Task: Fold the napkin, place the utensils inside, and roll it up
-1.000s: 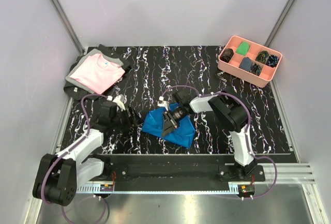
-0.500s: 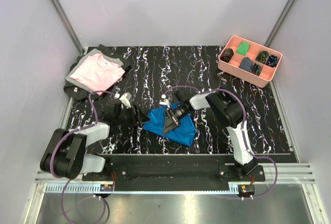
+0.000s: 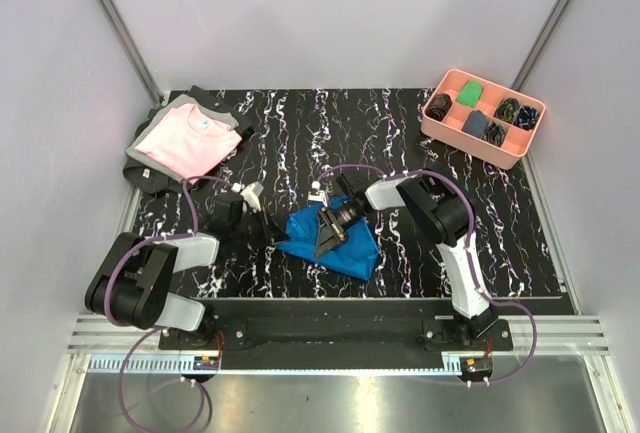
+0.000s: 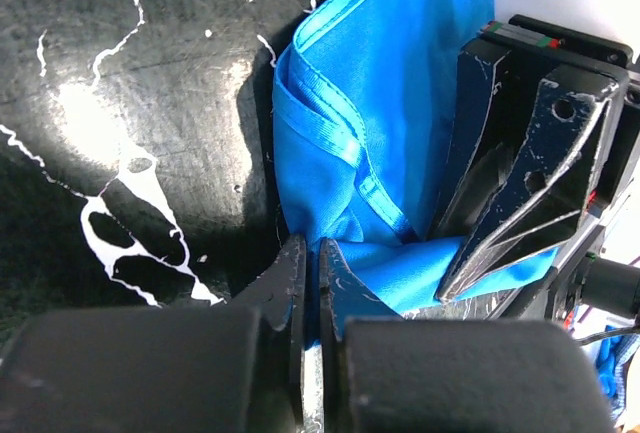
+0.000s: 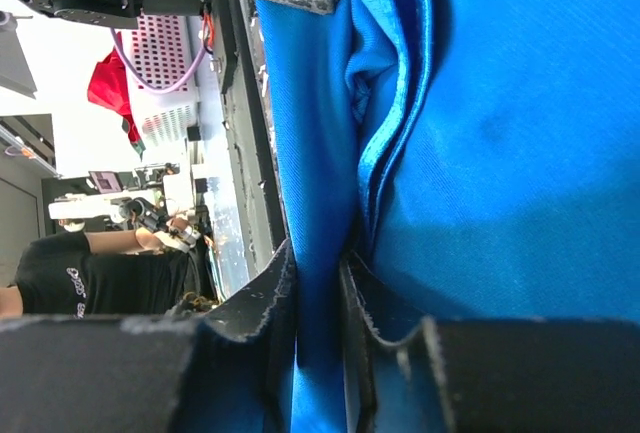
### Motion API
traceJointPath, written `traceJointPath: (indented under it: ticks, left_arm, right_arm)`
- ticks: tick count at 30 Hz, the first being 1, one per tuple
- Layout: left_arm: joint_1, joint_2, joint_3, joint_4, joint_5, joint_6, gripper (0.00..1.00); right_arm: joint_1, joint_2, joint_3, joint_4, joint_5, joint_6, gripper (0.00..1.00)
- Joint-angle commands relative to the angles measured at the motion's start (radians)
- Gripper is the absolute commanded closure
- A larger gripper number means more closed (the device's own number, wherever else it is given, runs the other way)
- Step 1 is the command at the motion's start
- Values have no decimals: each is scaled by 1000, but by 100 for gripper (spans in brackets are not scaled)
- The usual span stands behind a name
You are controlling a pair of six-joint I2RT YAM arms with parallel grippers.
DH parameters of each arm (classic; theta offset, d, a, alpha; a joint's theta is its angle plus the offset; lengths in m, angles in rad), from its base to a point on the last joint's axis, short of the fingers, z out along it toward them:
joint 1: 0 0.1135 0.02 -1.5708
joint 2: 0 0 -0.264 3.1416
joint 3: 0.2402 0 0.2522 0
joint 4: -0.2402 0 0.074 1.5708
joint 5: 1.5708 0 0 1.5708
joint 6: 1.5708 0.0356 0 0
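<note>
The napkin lies bunched on the black marbled table, near the middle and toward the near edge, gripped from both sides. The left gripper has its fingers pressed together on the cloth's left hem. The right gripper, reaching in from the right, pinches a raised fold between its fingers. A pink shirt sits far left — a pink tray of small bundles far right.
</note>
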Motion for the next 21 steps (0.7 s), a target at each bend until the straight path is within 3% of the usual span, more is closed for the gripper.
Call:
traceJointPath:
  ticks: [1, 8, 10, 16, 21]
  left_arm:
    - [-9, 0, 13, -50, 3, 9, 100]
    - [-9, -17, 47, -204, -53, 12, 100]
    - [-9, -4, 52, -216, -53, 4, 100]
    - [-9, 33, 80, -254, -45, 4, 100]
    - [-8, 50, 103, -290, -40, 15, 100]
  right_arm:
    - [-15, -5, 40, -19, 134, -26, 66]
    - [-8, -237, 66, -105, 370, -26, 36]
    - [14, -333, 46, -103, 459, -36, 34]
    - [270, -501, -81, -39, 983, -162, 30]
    - [467, -523, -195, 96, 1275, -228, 30]
